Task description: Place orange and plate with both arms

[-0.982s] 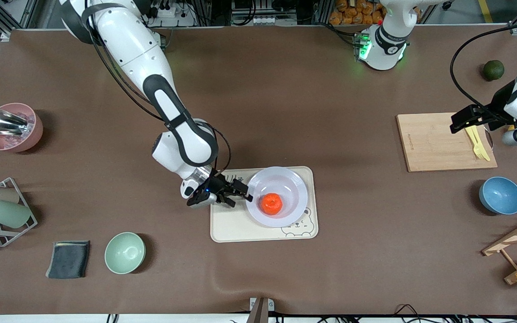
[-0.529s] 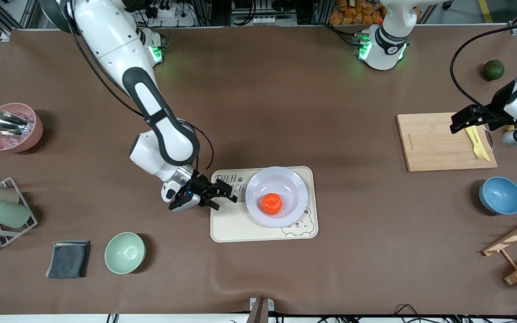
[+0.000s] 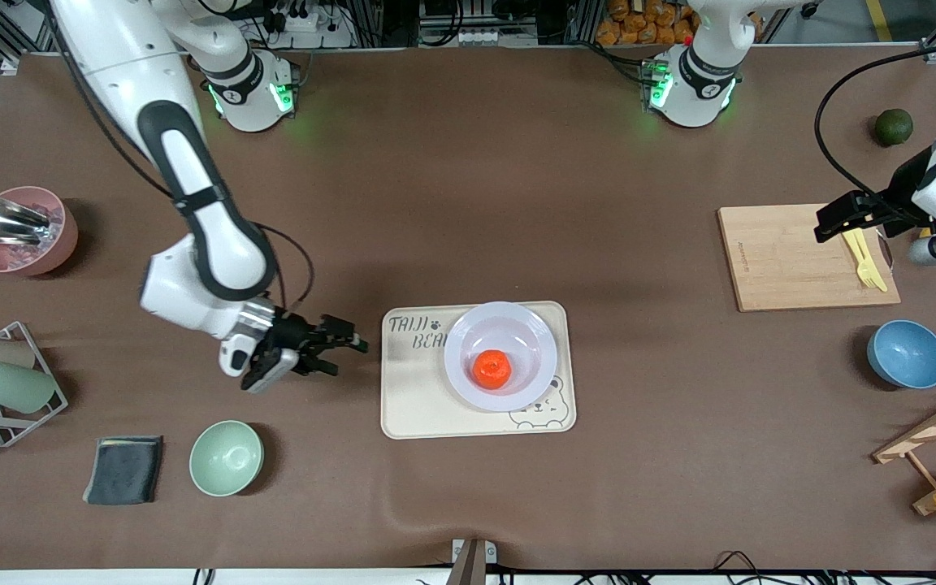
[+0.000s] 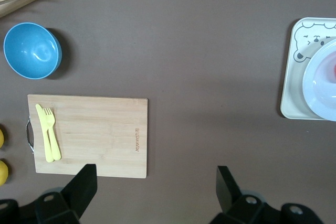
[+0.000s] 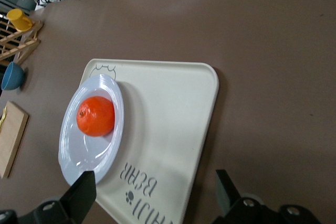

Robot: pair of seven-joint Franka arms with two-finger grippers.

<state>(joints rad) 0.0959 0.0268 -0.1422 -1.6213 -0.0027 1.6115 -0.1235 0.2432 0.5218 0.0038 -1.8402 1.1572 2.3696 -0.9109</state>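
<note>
The orange (image 3: 491, 368) lies in the shallow middle of the plate (image 3: 535, 330), which rests on a cream bear-printed tray (image 3: 427, 410). My right gripper (image 3: 348, 357) hovers just off the tray's edge toward the right arm's end of the table, open and empty. In the right wrist view the orange (image 5: 95, 115), plate (image 5: 79, 153) and tray (image 5: 173, 124) lie ahead of the right gripper (image 5: 155, 179). My left gripper (image 3: 829, 221) waits open over the wooden cutting board (image 3: 793, 256). The left wrist view shows the left gripper (image 4: 155, 170) empty, with the plate (image 4: 320, 85) at the picture's edge.
A yellow fork and knife (image 3: 864, 260) lie on the cutting board. A blue bowl (image 3: 907, 353) sits nearer the camera than the board. A green bowl (image 3: 226, 457), a dark cloth (image 3: 124, 469), a cup rack (image 3: 5, 382) and a pink bowl (image 3: 17, 230) stand toward the right arm's end.
My right gripper has drawn back from the plate's rim, off the tray, toward the right arm's end of the table. Plate, orange and left arm have stayed put.
</note>
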